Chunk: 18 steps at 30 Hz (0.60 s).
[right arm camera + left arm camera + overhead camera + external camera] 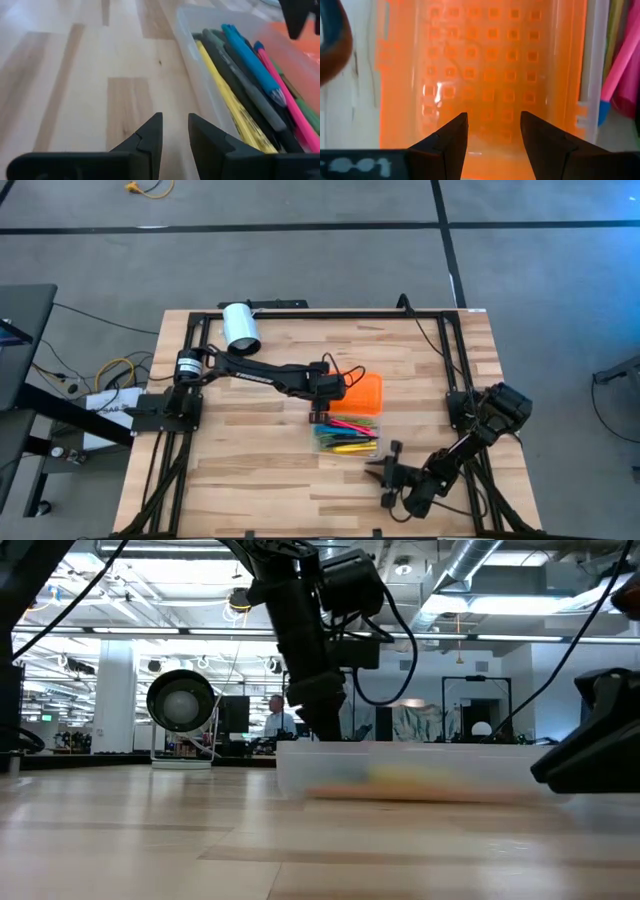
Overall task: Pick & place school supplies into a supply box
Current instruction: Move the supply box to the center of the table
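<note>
With your left pincer [492,132] hovering empty and parted over the orange lid [363,392], swing it squarely onto the supply box [347,437] mid-worktop, clear of the pens [250,80].

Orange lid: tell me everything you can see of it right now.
The orange lid is translucent bright plastic with a grid of small square dimples on its surface. It lies open, flat beside the clear box body, joined along one long edge, on the wooden table. The left end effector hangs just over it, fingers apart, gripping nothing. Whether they touch it is unclear. Pens fill the body alongside.
</note>
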Motion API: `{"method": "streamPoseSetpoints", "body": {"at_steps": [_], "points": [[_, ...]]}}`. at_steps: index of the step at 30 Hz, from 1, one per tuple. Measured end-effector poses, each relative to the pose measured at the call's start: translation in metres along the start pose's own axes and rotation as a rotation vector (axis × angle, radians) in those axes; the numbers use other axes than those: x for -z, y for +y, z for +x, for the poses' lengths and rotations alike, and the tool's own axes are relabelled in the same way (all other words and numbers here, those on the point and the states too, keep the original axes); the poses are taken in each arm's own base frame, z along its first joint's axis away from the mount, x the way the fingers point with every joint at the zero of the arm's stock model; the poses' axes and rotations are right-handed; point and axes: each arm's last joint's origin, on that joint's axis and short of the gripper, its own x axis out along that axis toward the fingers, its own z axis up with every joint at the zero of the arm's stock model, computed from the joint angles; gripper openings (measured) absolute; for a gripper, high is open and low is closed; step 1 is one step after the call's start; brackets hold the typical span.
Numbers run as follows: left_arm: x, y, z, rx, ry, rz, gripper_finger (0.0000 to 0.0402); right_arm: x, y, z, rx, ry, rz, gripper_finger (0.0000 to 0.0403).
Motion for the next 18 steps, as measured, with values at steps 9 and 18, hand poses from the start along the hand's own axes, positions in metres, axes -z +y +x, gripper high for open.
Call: {"method": "streamPoseSetpoints", "body": {"at_steps": [9,18], "points": [[0.005,-0.012,-0.002,0.05,0.057,0.015,0.0172,0.01,-0.008,-0.001,0.057,0.066,0.057,0.0086],[0.007,-0.026,-0.006,0.109,0.075,0.035,0.0172,0.013,-0.012,-0.001,0.106,0.073,0.081,0.0086]]}}
